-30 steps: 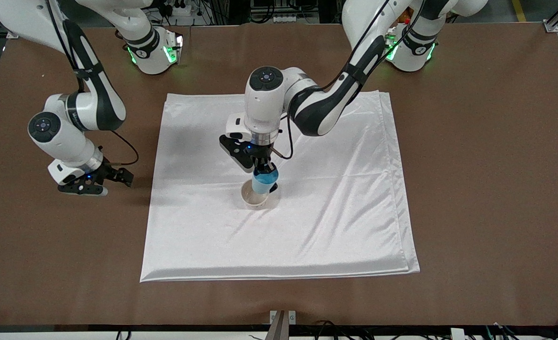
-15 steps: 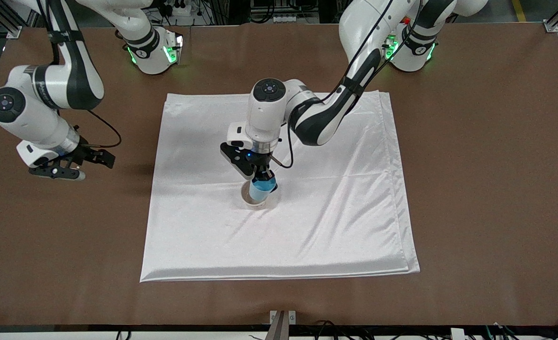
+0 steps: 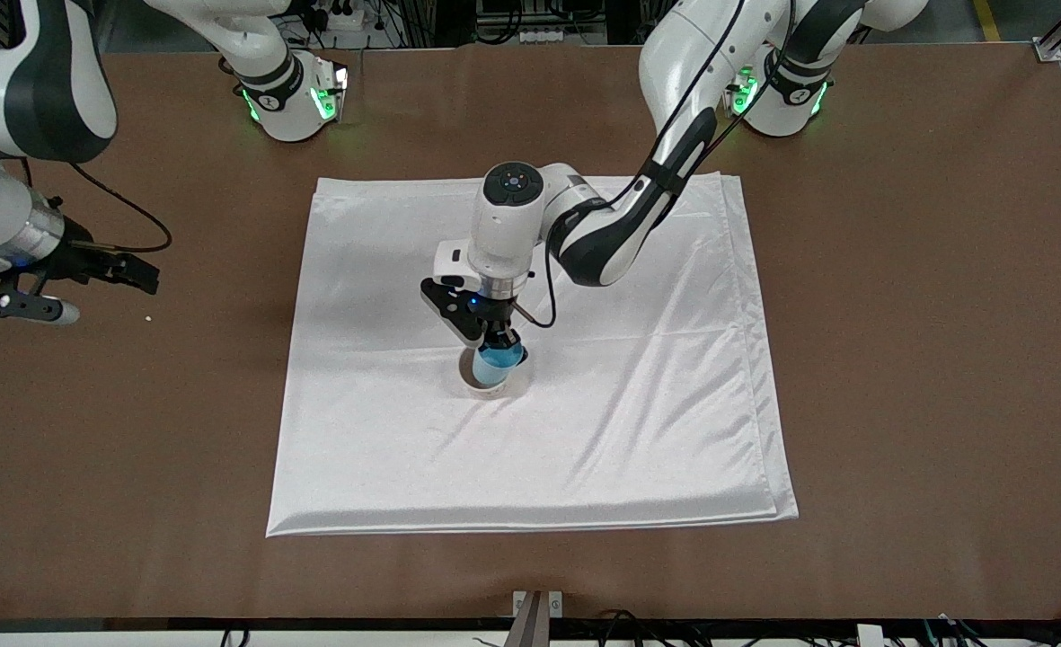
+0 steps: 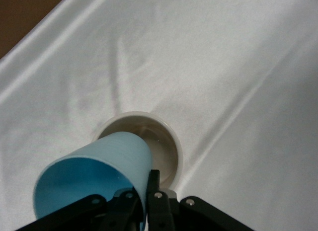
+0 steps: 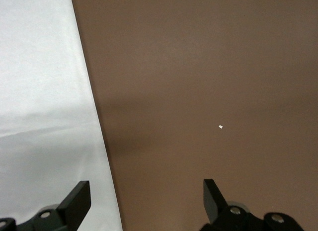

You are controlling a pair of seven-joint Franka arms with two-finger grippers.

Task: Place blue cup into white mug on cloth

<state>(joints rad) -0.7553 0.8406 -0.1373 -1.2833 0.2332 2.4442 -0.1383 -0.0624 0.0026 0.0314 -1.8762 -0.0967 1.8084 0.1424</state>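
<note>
The blue cup point(image 3: 498, 363) hangs tilted in my left gripper point(image 3: 497, 344), which is shut on its rim wall. The cup's base is at the mouth of the white mug point(image 3: 485, 384), which stands upright near the middle of the cloth point(image 3: 584, 431). In the left wrist view the cup point(image 4: 94, 169) is pinched between the fingers of the left gripper point(image 4: 147, 185), with the mug's open mouth point(image 4: 161, 141) just under it on the cloth point(image 4: 238, 67). The mug's handle and face are hidden. My right gripper point(image 3: 22, 305) is open and empty, high over bare table at the right arm's end.
The brown table point(image 3: 925, 359) surrounds the cloth. In the right wrist view the open right gripper point(image 5: 145, 195) hangs over the cloth's edge point(image 5: 39, 67), with a small white speck point(image 5: 220, 126) on the table.
My left gripper has lowered the blue cup closer into the mug's mouth. My right arm has risen and swung away from the cloth toward its end of the table.
</note>
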